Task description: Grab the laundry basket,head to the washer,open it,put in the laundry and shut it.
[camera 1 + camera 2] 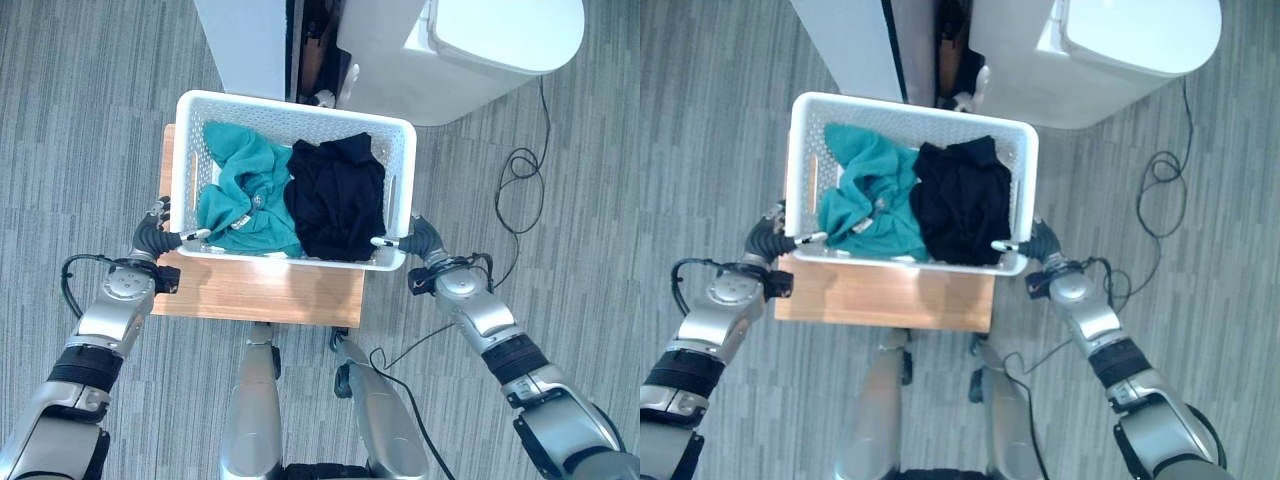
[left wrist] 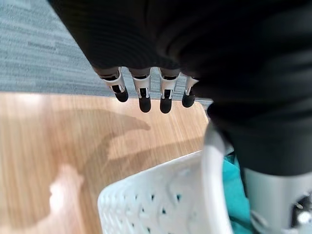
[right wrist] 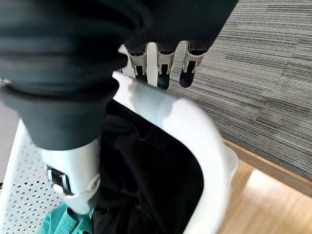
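Left eye view: white laundry basket point(image 1: 190, 160) is seen mid-frame on a wooden table point(image 1: 260, 292), not yet gripped, with a hand at each near corner. Left hand point(image 1: 155, 235) and right hand point(image 1: 420, 240) are each open at the rim. Teal garment point(image 1: 240, 185) and black garment point(image 1: 338, 195) are inside. Washer point(image 1: 470, 50) is at upper right.

The near half of the wooden table point(image 1: 260, 290) is left bare, and open carpet point(image 1: 90, 130) is seen to its left, right and near sides. The far half is taken up by the white laundry basket point(image 1: 395, 150), whose inside is filled by a teal garment point(image 1: 245, 190) and a black garment point(image 1: 340, 200). Passage beyond the basket is blocked by a white cabinet point(image 1: 245, 45) at far left and the washer point(image 1: 480, 50) at far right, with a narrow dark gap between them.
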{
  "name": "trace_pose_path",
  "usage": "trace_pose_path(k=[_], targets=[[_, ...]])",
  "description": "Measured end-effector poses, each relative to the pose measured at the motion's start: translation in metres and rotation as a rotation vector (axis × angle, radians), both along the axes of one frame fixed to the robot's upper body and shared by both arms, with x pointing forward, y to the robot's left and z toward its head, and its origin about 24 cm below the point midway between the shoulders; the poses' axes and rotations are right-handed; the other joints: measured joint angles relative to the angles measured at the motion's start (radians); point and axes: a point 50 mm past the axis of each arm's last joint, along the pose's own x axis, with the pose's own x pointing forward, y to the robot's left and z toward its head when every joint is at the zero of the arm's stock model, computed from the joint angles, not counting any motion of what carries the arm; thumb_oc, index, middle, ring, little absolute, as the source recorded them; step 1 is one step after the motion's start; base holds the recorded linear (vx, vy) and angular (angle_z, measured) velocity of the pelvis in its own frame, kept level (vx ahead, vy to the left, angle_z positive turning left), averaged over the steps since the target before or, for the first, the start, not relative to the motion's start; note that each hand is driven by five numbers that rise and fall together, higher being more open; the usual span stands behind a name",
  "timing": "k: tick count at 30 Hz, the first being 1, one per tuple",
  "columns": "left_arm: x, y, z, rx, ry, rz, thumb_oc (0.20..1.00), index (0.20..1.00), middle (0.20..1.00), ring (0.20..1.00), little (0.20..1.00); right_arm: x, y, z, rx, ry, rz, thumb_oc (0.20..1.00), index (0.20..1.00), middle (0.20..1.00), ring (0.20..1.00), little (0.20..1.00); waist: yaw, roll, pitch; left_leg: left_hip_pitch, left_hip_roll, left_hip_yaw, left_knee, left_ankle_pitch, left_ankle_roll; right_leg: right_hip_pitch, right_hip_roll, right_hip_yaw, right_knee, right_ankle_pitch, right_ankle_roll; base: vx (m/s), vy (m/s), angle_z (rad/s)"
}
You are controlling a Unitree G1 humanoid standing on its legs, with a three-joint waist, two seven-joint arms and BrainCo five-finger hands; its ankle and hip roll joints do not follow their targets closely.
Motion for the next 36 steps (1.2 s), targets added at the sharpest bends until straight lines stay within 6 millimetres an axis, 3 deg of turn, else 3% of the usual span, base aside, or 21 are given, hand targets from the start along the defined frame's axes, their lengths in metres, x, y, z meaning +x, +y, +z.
trace_pose_path(k=[8, 12, 16, 19, 25, 36], targets=[[-0.004, 0.028, 0.035, 0.102, -0.062, 0.066, 1.0, 1.0, 1.0, 1.0, 1.0, -0.002, -0.009, 0.0, 0.001, -0.007, -0.022, 1.0, 1.0, 1.0, 1.0, 1.0, -0.011, 0.019, 0.0, 0.009, 0.001, 0.012, 0.004, -0.005, 0.001, -0.004, -0.002, 0.006, 0.022, -0.006, 0.002, 0.0, 0.0, -0.04], [0.005, 0.025, 0.058, 0.117, -0.118, 0.065, 1.0, 1.0, 1.0, 1.0, 1.0, -0.002, -0.014, 0.001, -0.004, -0.01, -0.033, 1.0, 1.0, 1.0, 1.0, 1.0, -0.01, 0.029, -0.001, 0.008, 0.001, 0.01, 0.004, -0.005, 0.001, -0.005, -0.002, 0.006, 0.022, -0.008, 0.002, 0.0, 0.0, 0.0], [0.031, 0.005, 0.094, 0.223, -0.17, 0.035, 1.0, 1.0, 1.0, 1.0, 1.0, 0.0, -0.015, 0.004, 0.0, -0.019, -0.041, 1.0, 1.0, 1.0, 1.0, 1.0, -0.026, 0.029, -0.001, 0.004, 0.001, 0.011, 0.006, -0.005, 0.001, -0.008, -0.002, 0.007, 0.023, -0.008, 0.003, -0.02, -0.006, -0.01], [0.039, -0.003, 0.094, 0.222, -0.167, 0.037, 1.0, 1.0, 1.0, 1.0, 1.0, 0.003, -0.012, 0.005, -0.004, -0.027, -0.036, 1.0, 1.0, 1.0, 1.0, 1.0, -0.038, 0.03, -0.001, -0.002, 0.001, 0.011, 0.005, -0.005, 0.001, -0.016, -0.001, 0.007, 0.023, -0.007, 0.003, -0.01, -0.007, -0.01], [0.05, -0.019, 0.071, 0.2, -0.081, 0.032, 1.0, 1.0, 1.0, 1.0, 1.0, 0.005, 0.0, 0.009, -0.015, -0.041, 0.0, 1.0, 1.0, 1.0, 1.0, 1.0, -0.042, 0.03, 0.0, -0.014, 0.001, 0.011, 0.005, -0.005, 0.001, -0.028, -0.001, 0.007, 0.025, -0.007, 0.003, 0.0, 0.0, 0.0], [0.057, -0.016, 0.063, 0.315, 0.012, 0.096, 1.0, 1.0, 1.0, 1.0, 1.0, 0.029, 0.028, 0.035, -0.055, -0.089, -0.002, 1.0, 1.0, 1.0, 1.0, 1.0, -0.039, 0.031, 0.0, -0.018, 0.001, 0.009, 0.015, 0.0, 0.0, -0.037, -0.002, 0.007, 0.043, -0.007, 0.003, -0.01, -0.001, 0.0]])
